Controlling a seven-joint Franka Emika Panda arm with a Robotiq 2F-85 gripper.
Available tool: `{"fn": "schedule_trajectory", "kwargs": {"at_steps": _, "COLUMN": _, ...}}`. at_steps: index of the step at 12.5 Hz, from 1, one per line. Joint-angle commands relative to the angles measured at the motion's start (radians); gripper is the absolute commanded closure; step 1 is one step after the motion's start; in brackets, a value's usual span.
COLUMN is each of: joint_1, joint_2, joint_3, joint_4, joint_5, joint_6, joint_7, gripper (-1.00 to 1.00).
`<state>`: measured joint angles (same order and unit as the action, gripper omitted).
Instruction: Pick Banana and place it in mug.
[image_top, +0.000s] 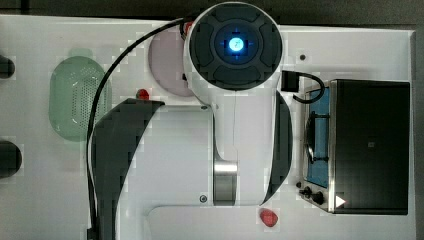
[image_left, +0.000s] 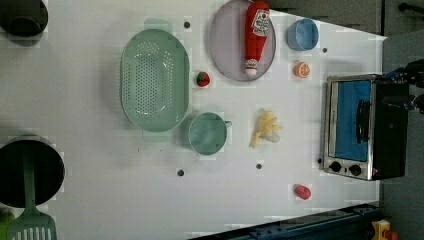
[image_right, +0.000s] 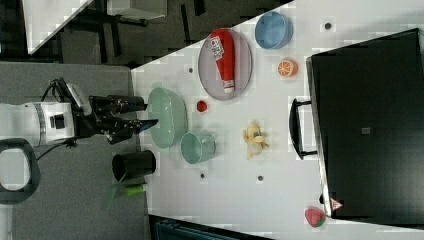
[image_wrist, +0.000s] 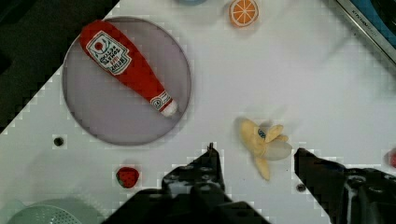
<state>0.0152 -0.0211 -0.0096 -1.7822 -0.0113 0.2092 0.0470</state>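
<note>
The banana (image_left: 265, 129), a small pale yellow bunch, lies on the white table (image_left: 100, 165) between the mug and the oven; it also shows as the banana (image_right: 254, 139) and the banana (image_wrist: 261, 140). The pale green mug (image_left: 207, 133) stands upright beside the basket, its handle toward the banana, and looks empty; in the right view the mug (image_right: 197, 147) has the same place. My gripper (image_right: 150, 113) is open and holds nothing, well apart from the table, off toward the right view's left. In the wrist view the gripper (image_wrist: 255, 150) frames the banana between its dark fingers (image_wrist: 208, 168).
A green perforated basket (image_left: 155, 80) sits by the mug. A plate (image_left: 225, 45) carries a ketchup bottle (image_left: 256, 30). A blue cup (image_left: 302, 34), an orange slice (image_left: 301, 69), a strawberry (image_left: 202, 79), a red toy (image_left: 302, 191) and a toaster oven (image_left: 362, 127) surround the banana.
</note>
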Motion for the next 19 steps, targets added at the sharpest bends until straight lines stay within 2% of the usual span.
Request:
{"fn": "schedule_trajectory", "kwargs": {"at_steps": 1, "joint_1": 0.0, "joint_2": -0.239, "joint_3": -0.08, "joint_4": -0.195, "joint_5": 0.013, "joint_6": -0.073, "joint_7": -0.011, "gripper": -0.57}}
{"fn": "schedule_trajectory", "kwargs": {"at_steps": 3, "joint_1": 0.0, "joint_2": -0.238, "joint_3": -0.08, "joint_4": -0.204, "joint_5": 0.013, "joint_6": -0.072, "joint_7": -0.011, "gripper": -0.99}}
{"fn": "schedule_trajectory", "kwargs": {"at_steps": 8, "joint_1": 0.006, "joint_2": -0.18, "joint_3": -0.075, "joint_4": -0.277, "joint_5": 0.013, "joint_6": 0.011, "joint_7": -0.082, "gripper": -1.0}}
{"fn": "schedule_trajectory", "kwargs": {"at_steps": 14, "joint_1": 0.006, "joint_2": -0.022, "joint_3": -0.076, "joint_4": -0.428, "joint_5": 0.013, "joint_6": 0.336, "joint_7": -0.422, "gripper": -1.0}}
{"fn": "schedule_trajectory", "kwargs": {"at_steps": 19, "joint_1": 0.007, "joint_2": 0.129, "joint_3": -0.074, "joint_4": -0.531, "joint_5": 0.014, "joint_6": 0.581, "joint_7": -0.778, "gripper": -1.0}}
